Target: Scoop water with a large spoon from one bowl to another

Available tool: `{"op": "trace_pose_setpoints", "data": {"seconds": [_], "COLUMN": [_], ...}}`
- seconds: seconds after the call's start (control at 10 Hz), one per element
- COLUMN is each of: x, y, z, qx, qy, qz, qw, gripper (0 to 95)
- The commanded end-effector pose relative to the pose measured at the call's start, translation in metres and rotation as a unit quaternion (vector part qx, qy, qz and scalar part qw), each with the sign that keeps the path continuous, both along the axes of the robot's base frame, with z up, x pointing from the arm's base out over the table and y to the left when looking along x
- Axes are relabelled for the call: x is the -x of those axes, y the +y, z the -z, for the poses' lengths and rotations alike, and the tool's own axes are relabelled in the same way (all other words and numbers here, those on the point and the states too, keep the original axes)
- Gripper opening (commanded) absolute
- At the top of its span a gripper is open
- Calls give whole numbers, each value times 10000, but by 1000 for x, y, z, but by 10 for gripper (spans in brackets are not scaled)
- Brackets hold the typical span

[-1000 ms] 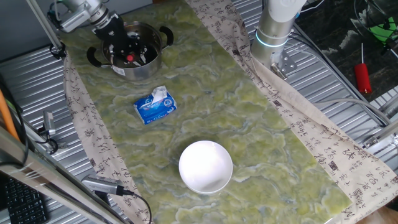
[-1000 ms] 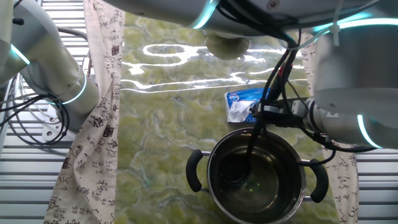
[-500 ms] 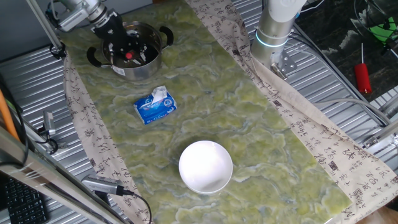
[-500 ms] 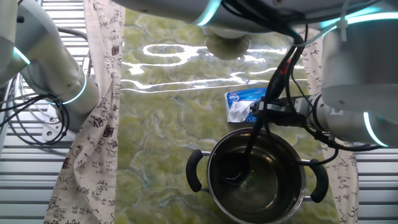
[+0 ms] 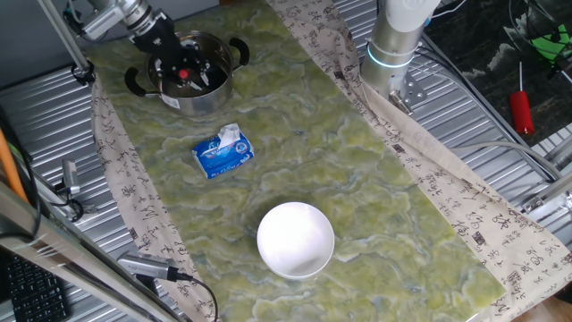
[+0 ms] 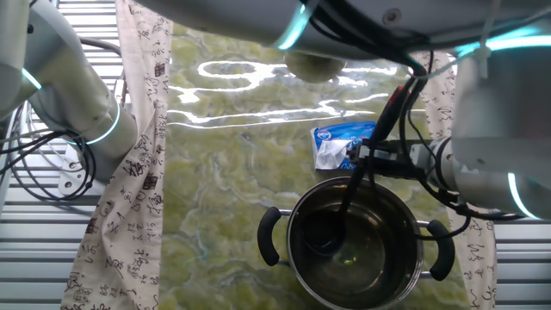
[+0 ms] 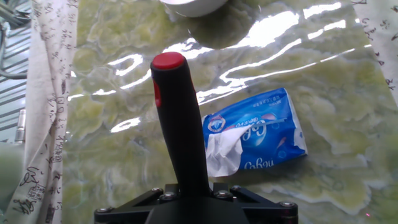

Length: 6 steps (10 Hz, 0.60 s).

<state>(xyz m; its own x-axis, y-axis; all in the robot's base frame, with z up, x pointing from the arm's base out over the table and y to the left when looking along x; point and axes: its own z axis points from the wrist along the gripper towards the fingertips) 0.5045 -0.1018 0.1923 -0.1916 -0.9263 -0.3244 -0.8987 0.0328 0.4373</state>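
My gripper (image 6: 368, 158) is clamped on the long handle of the black ladle (image 6: 349, 194), its deep scoop down inside the shiny steel two-handled pot (image 6: 357, 245) directly below my fingers. The plain white bowl (image 5: 296, 239) sits well apart, beyond the blue tissue packet (image 7: 255, 134). Assessment: dipping stage only; lifting, carrying and pouring remain outstanding.

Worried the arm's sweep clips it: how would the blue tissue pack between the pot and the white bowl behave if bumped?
The blue soft-wrap tissue pack probably slides easily, since it lies flat on the glossy green mat. It looks light and squashy, with a loose tissue poking out, so it would likely crumple, not tip or roll.
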Motion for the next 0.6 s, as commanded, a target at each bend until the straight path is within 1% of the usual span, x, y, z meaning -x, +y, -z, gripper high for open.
{"op": "trace_pose_setpoints", "data": {"seconds": [0.1,0.4,0.6], "x": [0,-1,-2], "y": [1,-2,-5], "z": [0,-3,-6], "qx": [-27,-26,8], "qy": [28,99,142], "qz": [-32,-90,-126], "qw": [10000,9999,9998], "gripper": [0,0,0]}}
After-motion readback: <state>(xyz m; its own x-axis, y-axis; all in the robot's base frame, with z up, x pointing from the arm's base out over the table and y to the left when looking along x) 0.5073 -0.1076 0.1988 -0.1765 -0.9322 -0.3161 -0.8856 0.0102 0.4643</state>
